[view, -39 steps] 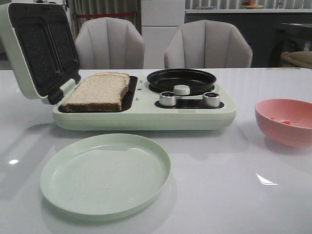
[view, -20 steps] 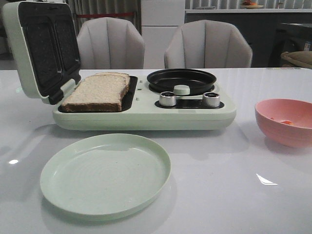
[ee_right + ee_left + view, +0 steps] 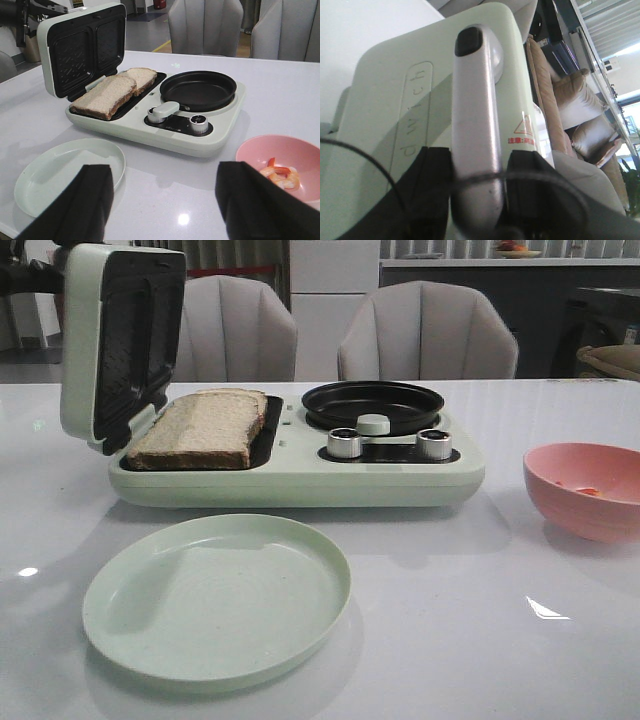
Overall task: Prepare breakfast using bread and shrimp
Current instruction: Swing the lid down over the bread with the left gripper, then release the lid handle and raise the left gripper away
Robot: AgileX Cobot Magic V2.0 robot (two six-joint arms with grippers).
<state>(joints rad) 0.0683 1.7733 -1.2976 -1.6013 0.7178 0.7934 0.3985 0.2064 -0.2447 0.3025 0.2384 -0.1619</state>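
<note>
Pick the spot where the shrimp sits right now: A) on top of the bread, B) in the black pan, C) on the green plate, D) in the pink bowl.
D: the right wrist view shows the shrimp lying inside the pink bowl, while the black pan and green plate hold nothing.

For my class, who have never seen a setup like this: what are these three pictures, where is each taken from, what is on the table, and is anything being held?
A two-armed robot at a white table. One camera looks forward over the table; one sits on each wrist. On the table: a breakfast maker with bread on its grill and a black pan, a green plate, and a pink bowl holding shrimp. The left gripper is closed around the lid's handle. The right gripper is open, holding nothing.
</note>
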